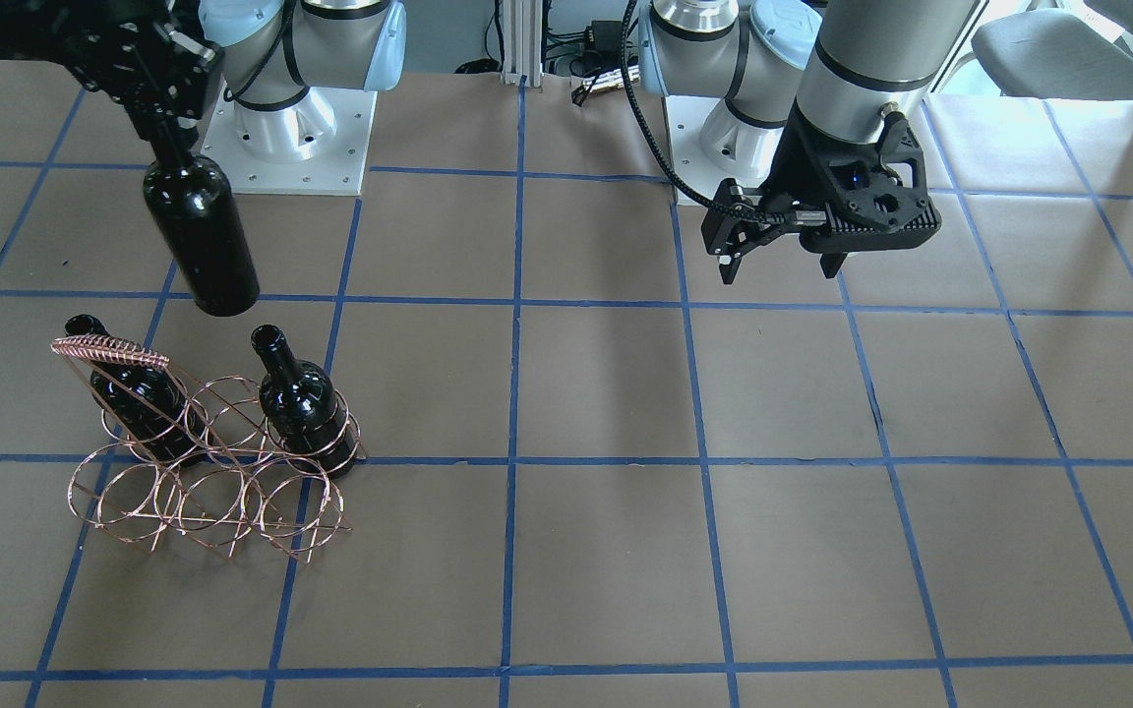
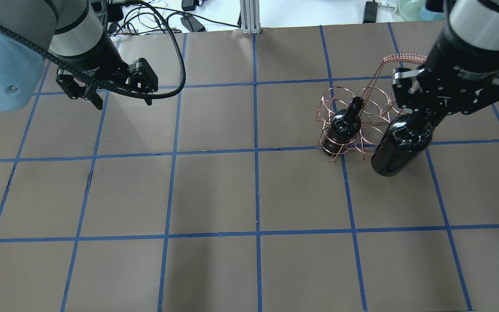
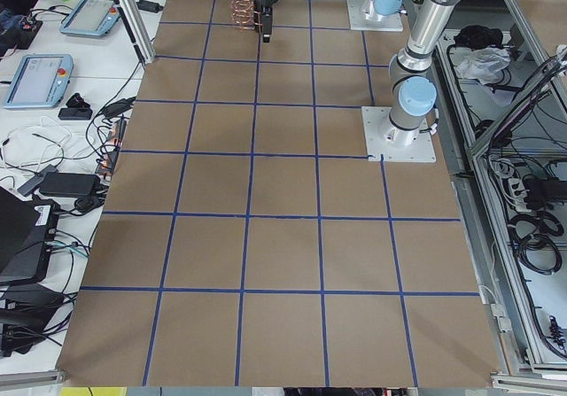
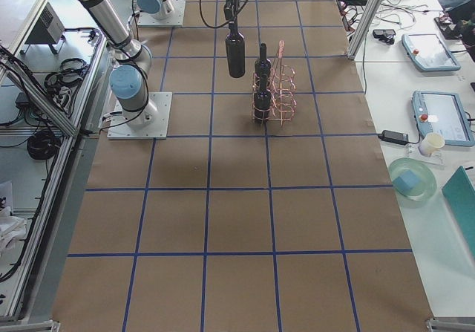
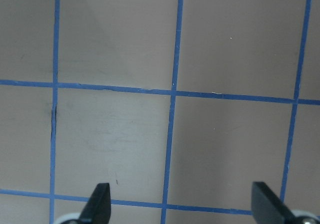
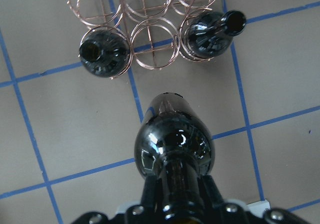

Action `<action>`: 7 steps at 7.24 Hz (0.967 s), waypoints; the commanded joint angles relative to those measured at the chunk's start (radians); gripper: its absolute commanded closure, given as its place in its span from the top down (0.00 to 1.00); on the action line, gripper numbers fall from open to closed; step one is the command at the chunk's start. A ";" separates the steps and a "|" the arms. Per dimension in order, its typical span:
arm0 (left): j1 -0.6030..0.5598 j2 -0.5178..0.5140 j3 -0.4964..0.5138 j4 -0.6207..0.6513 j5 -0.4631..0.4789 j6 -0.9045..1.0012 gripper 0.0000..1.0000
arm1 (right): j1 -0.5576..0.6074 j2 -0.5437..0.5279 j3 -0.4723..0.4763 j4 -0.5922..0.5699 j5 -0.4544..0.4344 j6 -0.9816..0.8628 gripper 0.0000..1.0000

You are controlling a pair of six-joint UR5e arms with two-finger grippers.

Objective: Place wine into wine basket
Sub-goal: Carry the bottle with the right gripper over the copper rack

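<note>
Black glass hangs clear of the table: the bottle (image 1: 201,236) is clamped at its neck in the right gripper (image 2: 426,115), upright, just on the robot's side of the basket (image 1: 109,350). A second bottle (image 1: 301,403) and a third bottle (image 1: 139,398) stand in the end rings of the nearer row; the middle ring (image 6: 152,46) between them is free. Best to centre over that ring, stay plumb and lower slowly, missing both necks. The left gripper (image 5: 180,200) hovers well apart, fingers spread.

three bottles (image 1: 201,236) (image 1: 301,398) (image 1: 139,393), one basket (image 1: 109,350) (copper)
</note>
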 commanded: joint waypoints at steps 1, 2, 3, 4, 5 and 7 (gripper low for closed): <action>0.001 -0.005 -0.002 -0.004 -0.021 0.000 1.00 | -0.092 0.010 -0.002 -0.069 0.036 -0.075 0.00; 0.001 -0.005 -0.014 -0.001 -0.015 0.001 1.00 | -0.093 0.042 -0.004 -0.079 0.057 -0.012 0.00; 0.001 -0.006 -0.025 0.011 -0.016 0.001 1.00 | -0.093 0.053 -0.005 -0.114 0.102 0.008 0.00; 0.002 -0.006 -0.027 0.011 -0.011 0.001 1.00 | -0.091 0.066 -0.005 -0.116 0.117 0.010 0.00; 0.002 -0.006 -0.027 0.011 -0.011 0.001 1.00 | -0.091 0.077 -0.005 -0.117 0.117 0.013 0.00; 0.011 -0.003 -0.025 0.012 -0.016 0.003 1.00 | -0.091 0.134 -0.005 -0.154 0.116 0.037 0.00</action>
